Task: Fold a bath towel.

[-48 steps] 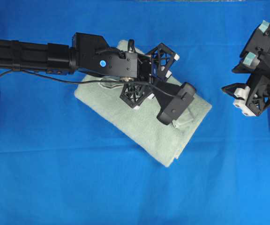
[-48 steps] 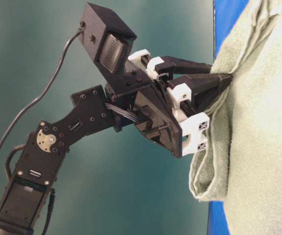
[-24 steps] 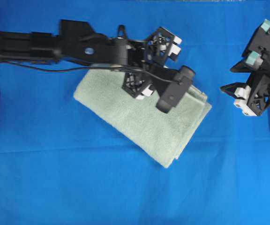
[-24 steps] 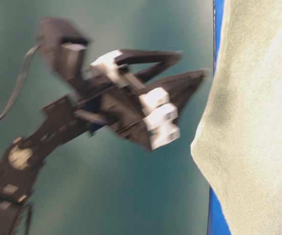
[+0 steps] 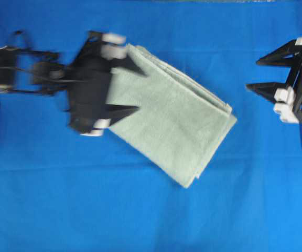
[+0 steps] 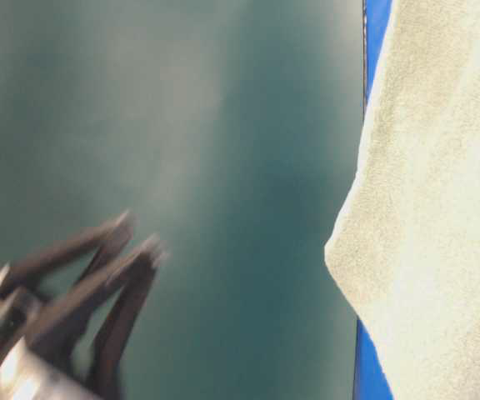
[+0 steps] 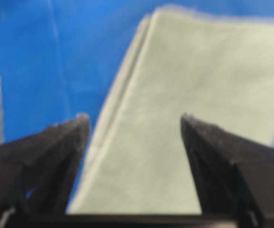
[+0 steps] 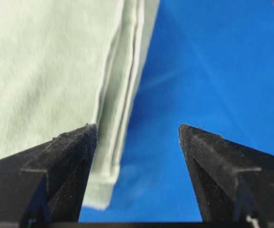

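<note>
I get one view straight down, one low at the tabletop edge, two wrist views close; all share the towel (image 5: 172, 123).

A plain pale sage-green bath towel (image 5: 172, 123) lies on a bright blue cloth (image 5: 140, 210).

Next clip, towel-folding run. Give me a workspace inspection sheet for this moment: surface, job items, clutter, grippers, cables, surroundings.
Surface: blue cloth covers the table, smooth.
Job's things: bath towel lies folded in layers, set diagonally, stacked edges showing along one side.
Clutter: nothing seen.
Grippers: left gripper open, empty, at the towel's left end, motion-blurred; right gripper open, empty, at the right edge, apart from the towel.
Cables: too blurred along the left arm to tell.
Surroundings: plain teal backdrop in the table-level view.
</note>
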Controlling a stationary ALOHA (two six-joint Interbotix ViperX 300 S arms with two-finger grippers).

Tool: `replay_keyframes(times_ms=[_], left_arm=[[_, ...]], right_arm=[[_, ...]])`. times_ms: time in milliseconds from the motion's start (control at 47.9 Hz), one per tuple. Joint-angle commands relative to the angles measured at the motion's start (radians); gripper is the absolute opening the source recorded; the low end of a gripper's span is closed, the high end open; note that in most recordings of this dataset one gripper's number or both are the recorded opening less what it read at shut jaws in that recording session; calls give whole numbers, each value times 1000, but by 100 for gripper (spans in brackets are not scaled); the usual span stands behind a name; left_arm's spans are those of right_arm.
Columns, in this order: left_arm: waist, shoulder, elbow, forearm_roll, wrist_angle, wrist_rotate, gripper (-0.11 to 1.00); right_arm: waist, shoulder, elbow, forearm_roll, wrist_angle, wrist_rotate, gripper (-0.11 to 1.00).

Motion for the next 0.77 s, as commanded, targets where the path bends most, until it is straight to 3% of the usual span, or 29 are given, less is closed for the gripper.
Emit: replay_keyframes(times_ms=[0, 104, 188, 397, 752], left_arm=[[-8, -117, 86, -5, -109, -71, 73], [-11, -259, 207, -5, -207, -179, 73], [-11, -347, 293, -5, -256, -230, 73], [-11, -511, 468, -5, -333, -285, 73], [-11, -761, 681, -5, -345, -328, 73]], right_arm=[[0, -14, -23, -34, -21, -2, 67], [2, -29, -17, -58, -43, -2, 67], [2, -43, -6, -72, -67, -2, 67], [0, -81, 46, -103, -138, 5, 67], [0, -161, 140, -103, -184, 15, 66]])
